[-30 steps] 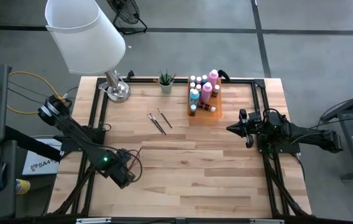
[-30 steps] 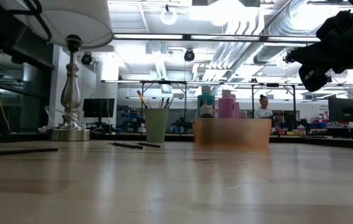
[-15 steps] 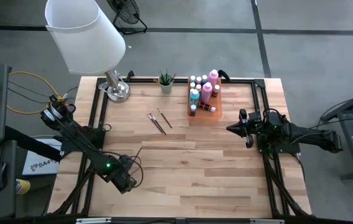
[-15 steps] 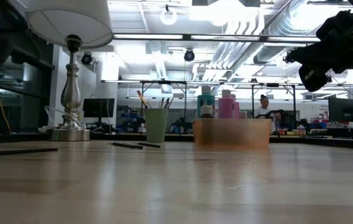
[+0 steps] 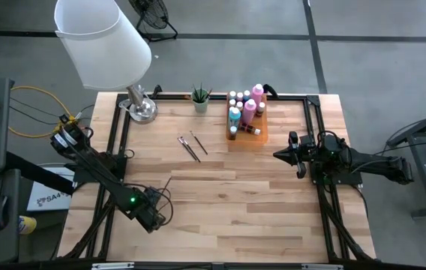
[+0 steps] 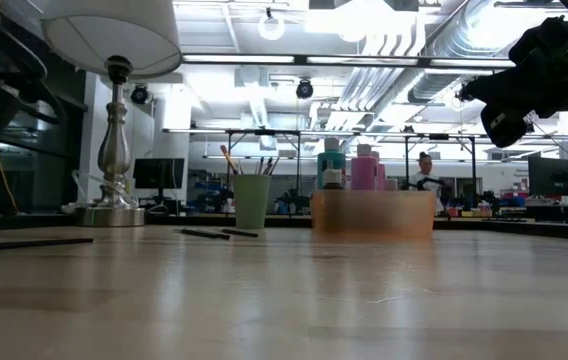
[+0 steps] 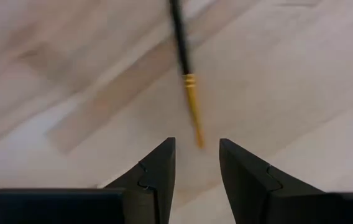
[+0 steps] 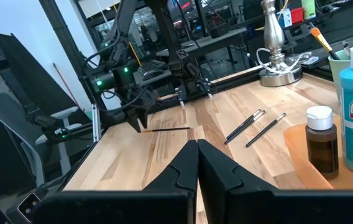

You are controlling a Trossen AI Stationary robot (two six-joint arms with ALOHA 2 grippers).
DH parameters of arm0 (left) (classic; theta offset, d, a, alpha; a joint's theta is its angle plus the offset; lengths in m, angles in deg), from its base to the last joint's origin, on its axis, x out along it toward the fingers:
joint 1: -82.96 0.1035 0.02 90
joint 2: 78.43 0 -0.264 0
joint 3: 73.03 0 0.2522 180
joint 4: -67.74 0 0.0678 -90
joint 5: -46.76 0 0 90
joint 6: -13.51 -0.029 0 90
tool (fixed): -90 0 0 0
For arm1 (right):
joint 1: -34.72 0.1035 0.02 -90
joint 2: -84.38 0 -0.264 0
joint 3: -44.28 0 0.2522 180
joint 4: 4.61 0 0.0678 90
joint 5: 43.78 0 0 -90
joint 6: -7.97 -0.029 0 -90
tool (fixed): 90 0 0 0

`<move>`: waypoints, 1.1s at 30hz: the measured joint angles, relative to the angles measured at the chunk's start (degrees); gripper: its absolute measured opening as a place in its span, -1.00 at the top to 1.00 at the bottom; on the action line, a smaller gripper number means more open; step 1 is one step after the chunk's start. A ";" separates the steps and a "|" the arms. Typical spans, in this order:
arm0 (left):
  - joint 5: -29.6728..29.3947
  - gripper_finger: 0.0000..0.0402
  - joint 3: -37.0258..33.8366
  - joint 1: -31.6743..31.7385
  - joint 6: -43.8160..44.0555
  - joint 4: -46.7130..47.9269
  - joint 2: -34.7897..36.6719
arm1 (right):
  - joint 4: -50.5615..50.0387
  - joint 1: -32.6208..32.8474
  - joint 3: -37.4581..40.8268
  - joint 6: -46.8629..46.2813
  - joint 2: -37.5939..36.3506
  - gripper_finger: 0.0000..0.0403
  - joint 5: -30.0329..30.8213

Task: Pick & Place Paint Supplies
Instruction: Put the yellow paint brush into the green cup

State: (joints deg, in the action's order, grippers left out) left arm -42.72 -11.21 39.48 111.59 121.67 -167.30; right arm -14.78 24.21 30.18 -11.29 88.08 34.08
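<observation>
A thin dark-handled paintbrush (image 7: 183, 65) with a yellow end lies flat on the wood table near its left front corner (image 5: 166, 182). My left gripper (image 7: 196, 146) points down just above it, open. Its fingertips stand on either side of the brush's yellow end without touching it. Three more brushes (image 5: 190, 146) lie mid-table. Pale-capped paint bottles (image 5: 244, 111) stand in an orange tray (image 5: 262, 135) at the far middle. My right gripper (image 8: 196, 149) is shut and holds nothing. It hangs level above the table's right side (image 5: 279, 154).
A lamp with a large white shade (image 5: 104, 45) and silver base (image 5: 142, 109) stands at the far left corner. A green cup of brushes (image 5: 200, 101) stands beside the tray. A black frame rail (image 5: 115, 150) runs along the table's left side, another along its right.
My left gripper has sunk toward the table over the lone brush and drifted slightly toward the near edge. Its fingers keep the same gap. The brush has not moved.
</observation>
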 joint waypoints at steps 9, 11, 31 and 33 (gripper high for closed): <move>0.13 0.40 0.22 0.00 -0.50 -1.66 -3.55 | 0.00 -0.02 -0.02 -0.02 -0.02 0.99 0.00; 0.08 0.40 0.26 0.00 -0.50 -1.16 -3.70 | 0.00 -0.01 0.00 -0.01 -0.02 0.99 0.00; -1.61 0.97 0.04 -0.02 -4.18 0.18 -3.84 | 0.00 0.01 -0.02 0.00 -0.02 0.99 0.00; -1.73 0.98 0.04 -0.02 -5.22 0.08 -3.86 | 0.00 0.01 -0.01 0.01 -0.02 0.99 0.00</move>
State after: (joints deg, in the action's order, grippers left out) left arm -44.45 -11.17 39.46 106.37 121.75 -171.16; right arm -14.78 24.22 30.17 -11.28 88.06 34.08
